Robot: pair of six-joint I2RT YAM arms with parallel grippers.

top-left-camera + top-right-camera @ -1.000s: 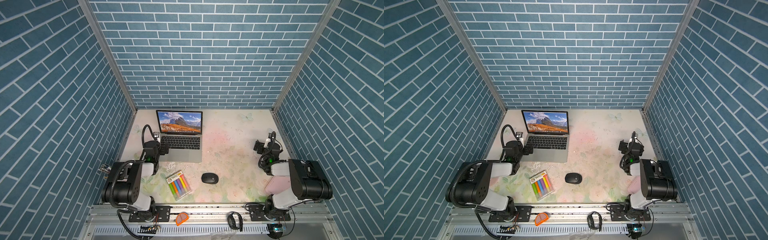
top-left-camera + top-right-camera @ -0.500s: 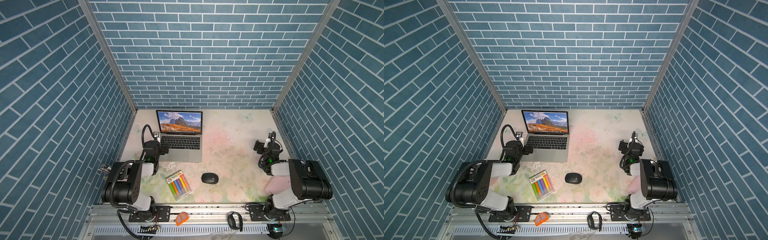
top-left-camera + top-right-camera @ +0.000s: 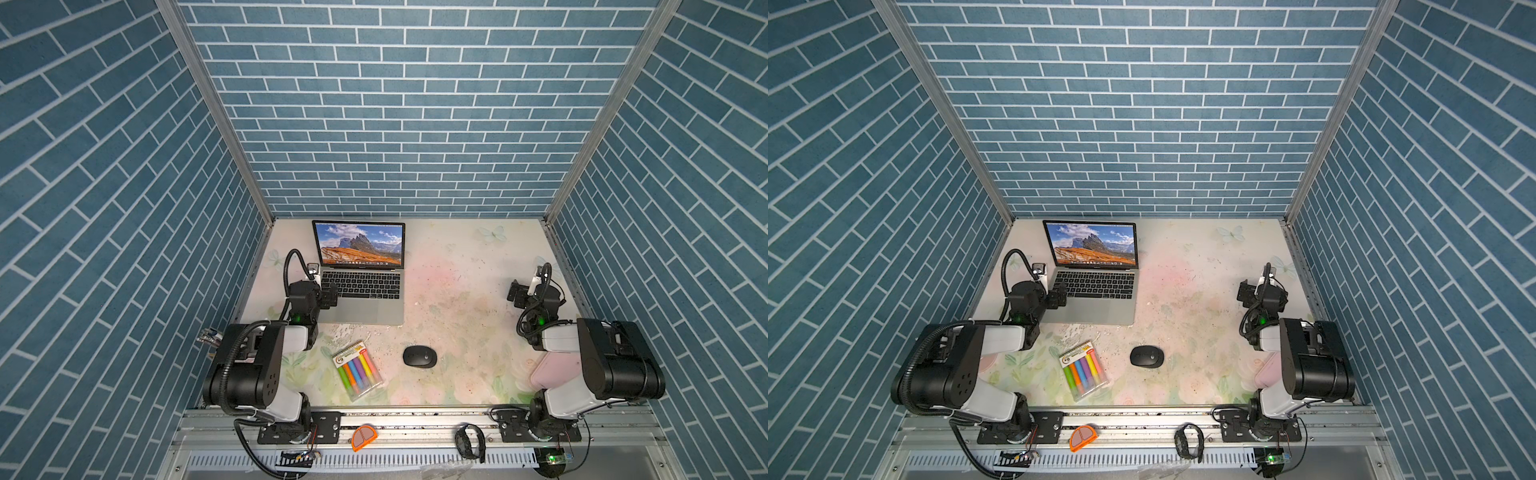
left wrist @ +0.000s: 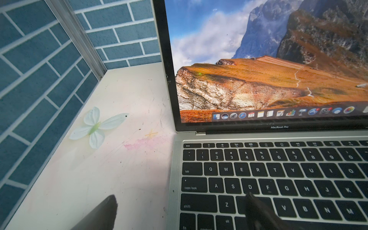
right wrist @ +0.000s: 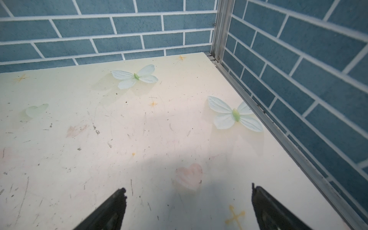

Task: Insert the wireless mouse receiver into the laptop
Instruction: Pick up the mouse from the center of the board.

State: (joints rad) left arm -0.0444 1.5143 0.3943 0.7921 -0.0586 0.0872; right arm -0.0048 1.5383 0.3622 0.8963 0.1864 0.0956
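The silver-grey laptop (image 3: 365,309) (image 3: 1096,311) stands open at the back left, a mountain picture on its screen. In the left wrist view its keyboard (image 4: 278,179) fills the near side. My left gripper (image 3: 328,291) (image 3: 1059,297) (image 4: 180,196) is open and empty. It straddles the laptop's left edge, one finger over the bare table and the other over the keys near D. My right gripper (image 3: 515,293) (image 3: 1246,293) (image 5: 188,188) is open and empty above the table at the far right. The wireless mouse receiver is not visible in any view.
A black oval mouse (image 3: 419,356) (image 3: 1146,356) lies in the front middle. A pack of coloured highlighters (image 3: 357,370) lies to its left. A pink flat thing (image 3: 555,370) sits under the right arm. Brick-pattern walls close in on three sides.
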